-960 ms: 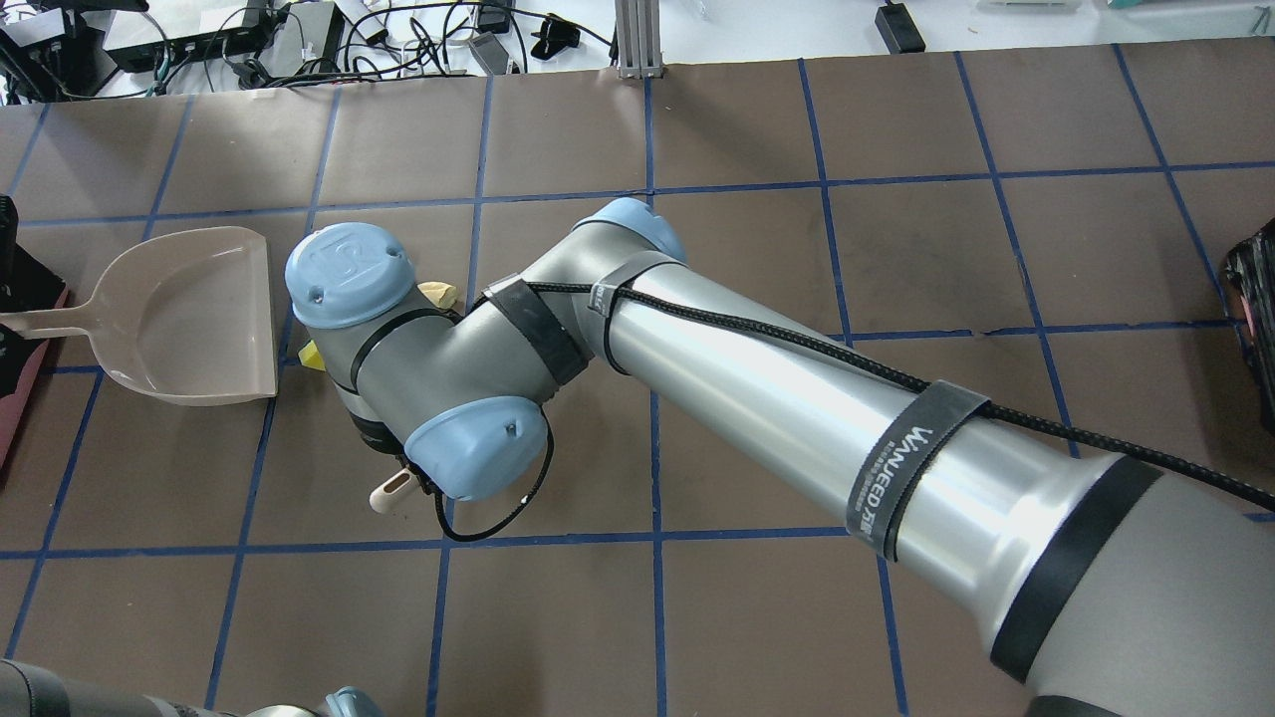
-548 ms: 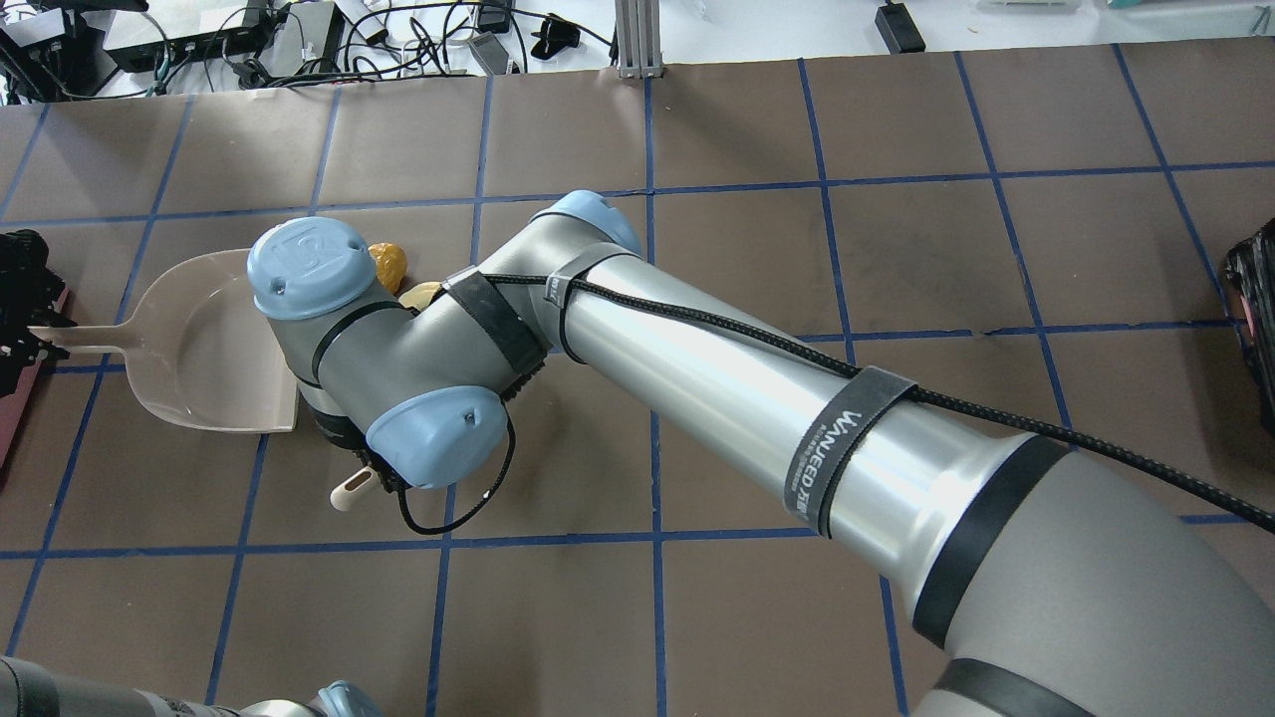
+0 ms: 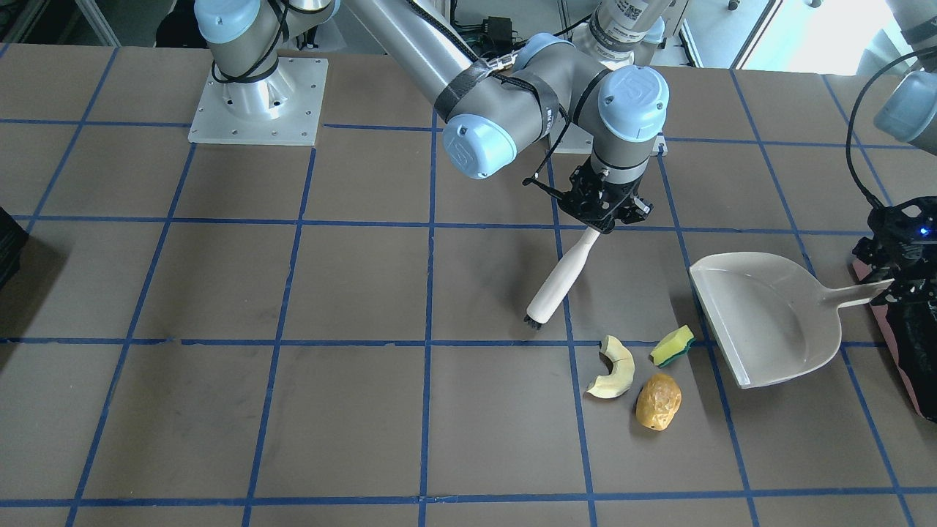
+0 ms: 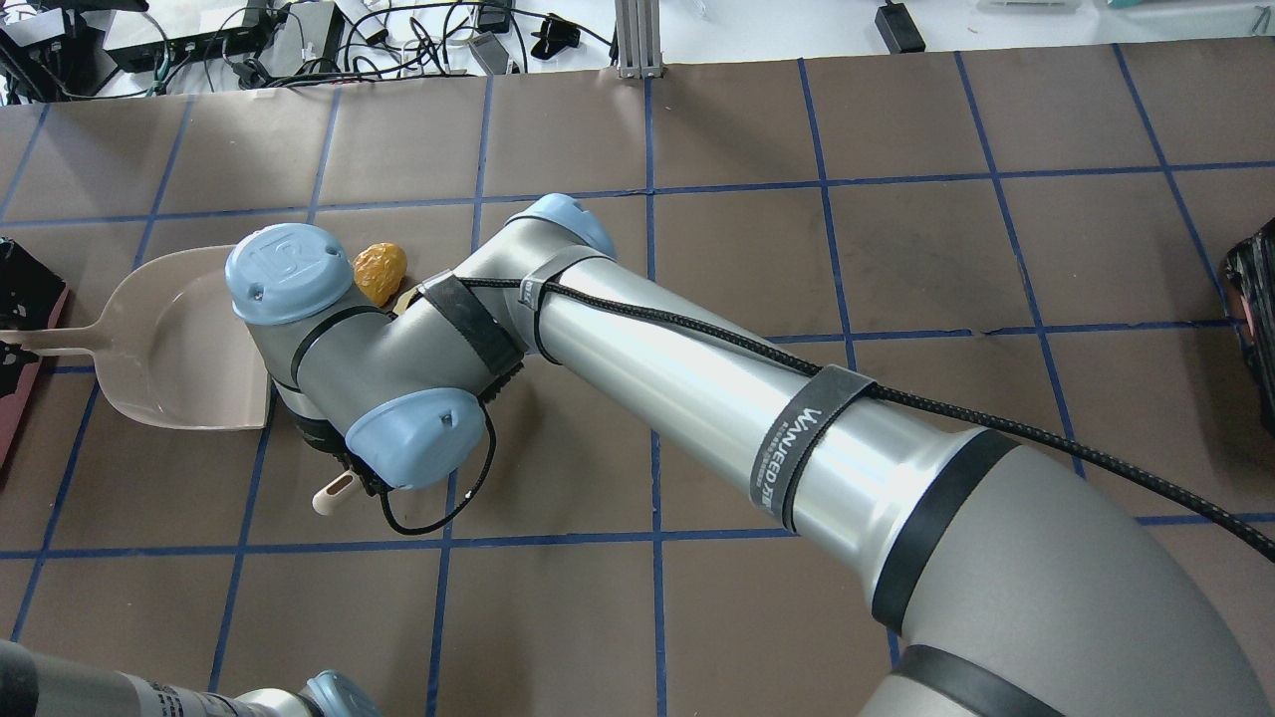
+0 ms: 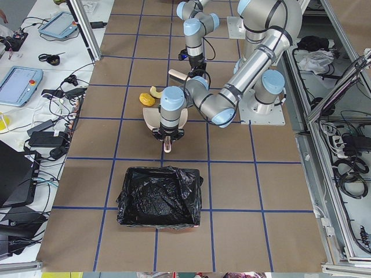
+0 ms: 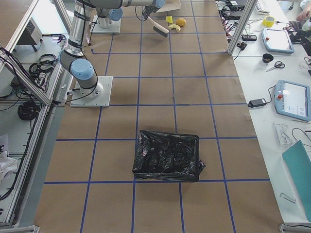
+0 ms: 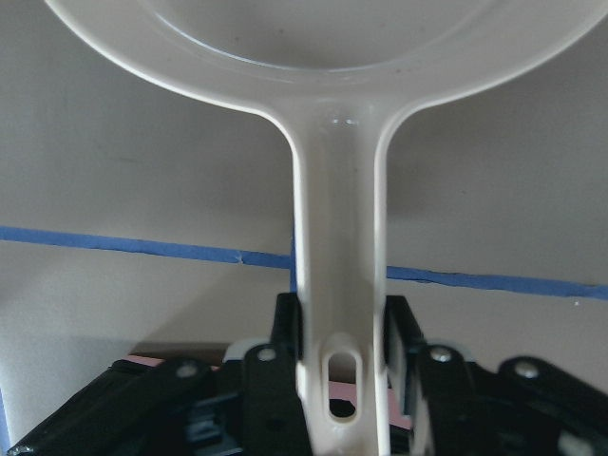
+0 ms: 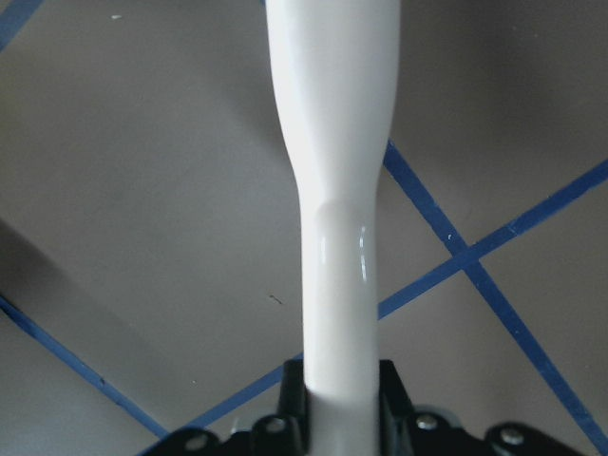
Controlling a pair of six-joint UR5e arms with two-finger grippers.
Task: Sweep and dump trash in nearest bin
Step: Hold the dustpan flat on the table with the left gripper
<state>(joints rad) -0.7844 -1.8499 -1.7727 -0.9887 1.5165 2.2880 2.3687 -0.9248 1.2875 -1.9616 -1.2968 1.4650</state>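
The table (image 3: 219,293) fills most of the room: a dull brown top marked into big squares with blue tape, scuffed darker in places. Benches run along its far side, cluttered with cables and tablets (image 5: 20,84), and aluminium posts stand at the edges.

In the left side view the bin (image 5: 159,197) sits low in the frame, its crinkled black bag open, one square short of the near arm. From across the table its pink side shows only at the right edge.

The right arm (image 3: 410,44) stretches from its base plate (image 3: 256,99) at upper left towards centre right.

The dustpan (image 3: 768,315) lies at centre right, its mouth facing left. The left gripper (image 3: 886,285) is clamped on the end of its handle, one jaw against each side.

The brush (image 3: 560,282) hangs slanted from the right gripper (image 3: 602,219), which is closed tight on the handle's top. Its dark bristles are down near the table, just above a tape line.

The trash lies on the table, below the brush and left of the pan. The sponge (image 3: 673,345) is just beside the pan's lip, the slice (image 3: 613,367) is a little further left, and the potato piece (image 3: 658,401) is lowest.
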